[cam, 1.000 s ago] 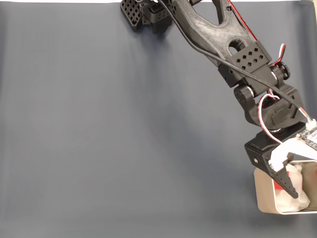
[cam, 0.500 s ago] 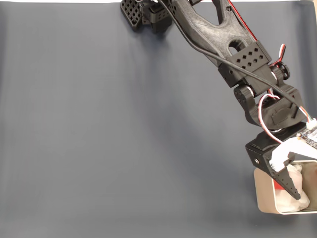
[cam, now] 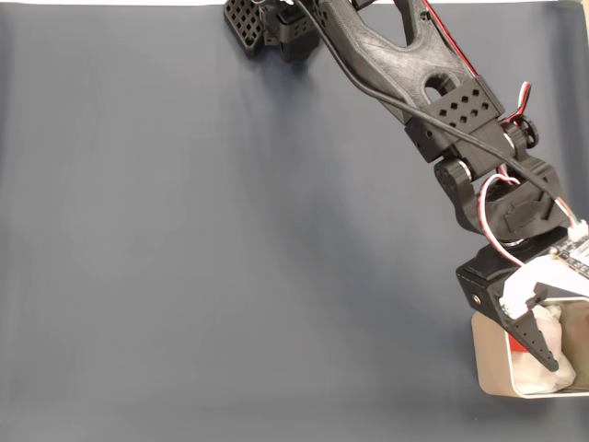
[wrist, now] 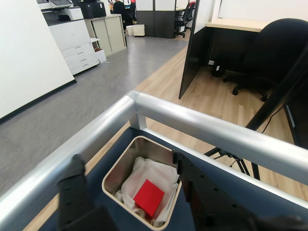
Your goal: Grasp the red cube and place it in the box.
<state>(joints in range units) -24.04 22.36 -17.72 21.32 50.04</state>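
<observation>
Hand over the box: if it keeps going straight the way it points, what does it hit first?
Likely the red cube on the white padding in the box, below the open hand; depth is unclear.

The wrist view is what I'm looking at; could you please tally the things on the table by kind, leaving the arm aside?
Red cube: 1, lying on the padding inside the box
Box: 1
White padding: 1, lining the box
Total: 3
</observation>
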